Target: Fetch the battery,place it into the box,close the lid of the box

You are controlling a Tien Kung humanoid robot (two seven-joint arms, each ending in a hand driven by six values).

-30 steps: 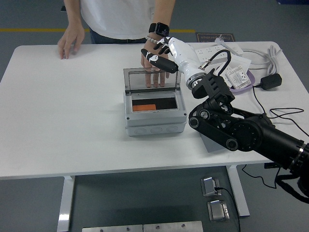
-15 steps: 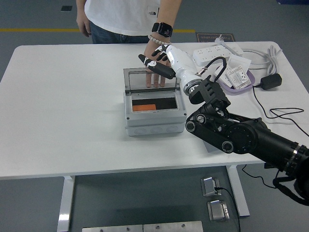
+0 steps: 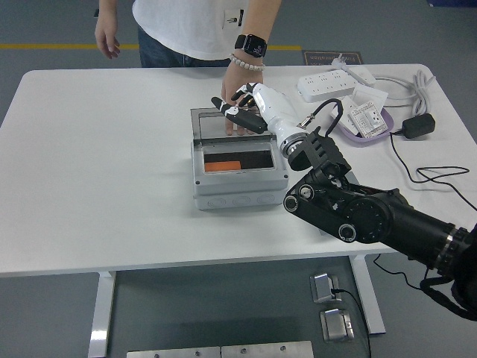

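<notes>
- At the white table point(image 3: 89, 186), your right hand point(image 3: 240, 110) is hovering at the top edge of the box's raised clear lid point(image 3: 232, 124), fingers loosely spread and gripping nothing; the left arm is not showing.
- You are looking at a battery point(image 3: 222, 165) already lying inside the grey box point(image 3: 238, 179), so by the look of it the closing step is what you are facing.
- Across the table, a person's hand point(image 3: 240, 89), a watch on its wrist, is reaching down just behind the lid, very near your fingers; the other hand point(image 3: 108, 39) is hanging clear of the table.
- To close it well, you are best setting your fingertips on the lid's far face near its top edge and drawing it toward you in an arc about the hinge, watching the person's fingers.
- Appearing as a small flat orange block, the battery is sitting in the left half of the dark cavity, below the rim, so it is unlikely to be fouling the lid.
- Standing roughly upright at the box's far edge, the lid is looking transparent and rigid with a dark frame.
</notes>
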